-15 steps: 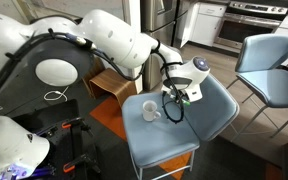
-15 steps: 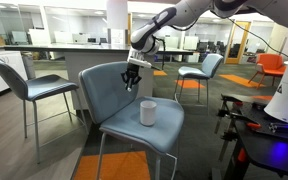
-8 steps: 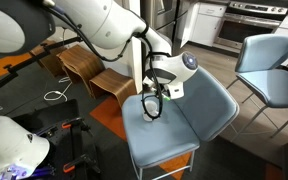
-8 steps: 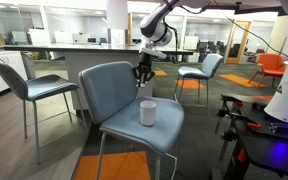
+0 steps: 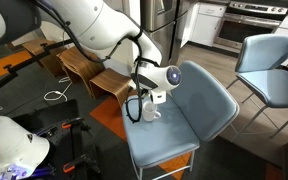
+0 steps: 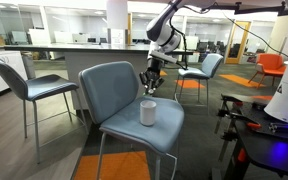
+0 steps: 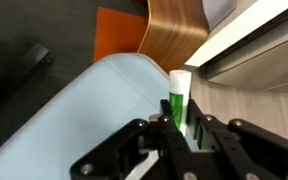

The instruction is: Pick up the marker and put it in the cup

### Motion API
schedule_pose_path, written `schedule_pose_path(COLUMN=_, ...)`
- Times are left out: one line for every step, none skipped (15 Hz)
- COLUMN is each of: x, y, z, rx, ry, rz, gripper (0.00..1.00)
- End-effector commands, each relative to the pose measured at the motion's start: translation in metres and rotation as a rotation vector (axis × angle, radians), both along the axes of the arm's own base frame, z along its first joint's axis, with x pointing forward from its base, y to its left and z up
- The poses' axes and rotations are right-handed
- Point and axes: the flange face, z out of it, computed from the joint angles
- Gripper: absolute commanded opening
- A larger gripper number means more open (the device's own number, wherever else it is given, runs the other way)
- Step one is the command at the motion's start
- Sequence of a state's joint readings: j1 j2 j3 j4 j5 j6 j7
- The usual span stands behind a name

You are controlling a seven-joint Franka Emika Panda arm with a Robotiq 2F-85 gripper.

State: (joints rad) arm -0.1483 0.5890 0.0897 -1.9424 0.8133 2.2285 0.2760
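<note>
Hanging above the white cup (image 6: 148,112) at frame centre in an exterior view, the gripper (image 6: 149,85) looks ready for the drop — pickup done, release left. In an exterior view the cup stands on the blue-grey chair seat (image 5: 174,145), almost fully in view below the wrist. Wrist view: jaws pinch the green marker (image 7: 179,95) at centre — it stands between them.

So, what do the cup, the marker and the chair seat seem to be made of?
The cup looks like ceramic: plain, opaque white, though plastic is possible. The marker seems plastic: a smooth green body with a white end. The chair seat is blue-grey with a smooth, matt surface, perhaps moulded plastic or vinyl; I cannot tell which.
</note>
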Motion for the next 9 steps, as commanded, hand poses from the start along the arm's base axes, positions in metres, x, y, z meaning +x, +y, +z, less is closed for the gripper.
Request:
schedule_pose_path(x=-0.012, y=-0.001, z=-0.009, rx=0.056, ry=0.028, rz=-0.019, gripper=0.05)
schedule_pose_path(x=-0.014, y=-0.002, z=-0.014, rx=0.068, ry=0.031, rz=-0.022, gripper=0.05)
schedule_pose_path(x=-0.015, y=-0.002, z=-0.020, rx=0.076, ry=0.033, rz=-0.020, gripper=0.05)
schedule_pose_path(x=-0.014, y=-0.003, z=-0.025, rx=0.085, ry=0.036, rz=-0.027, gripper=0.05)
schedule_pose_path(x=-0.013, y=-0.004, z=-0.028, rx=0.099, ry=0.029, rz=-0.034, gripper=0.05)
schedule_pose_path(x=-0.012, y=-0.005, z=-0.032, rx=0.102, ry=0.033, rz=-0.042, gripper=0.05)
schedule_pose_path(x=-0.011, y=-0.007, z=-0.035, rx=0.115, ry=0.026, rz=-0.053, gripper=0.05)
schedule_pose_path(x=-0.010, y=-0.010, z=-0.039, rx=0.119, ry=0.031, rz=-0.066, gripper=0.05)
schedule_pose_path(x=-0.009, y=-0.013, z=-0.043, rx=0.112, ry=0.037, rz=-0.070, gripper=0.05)
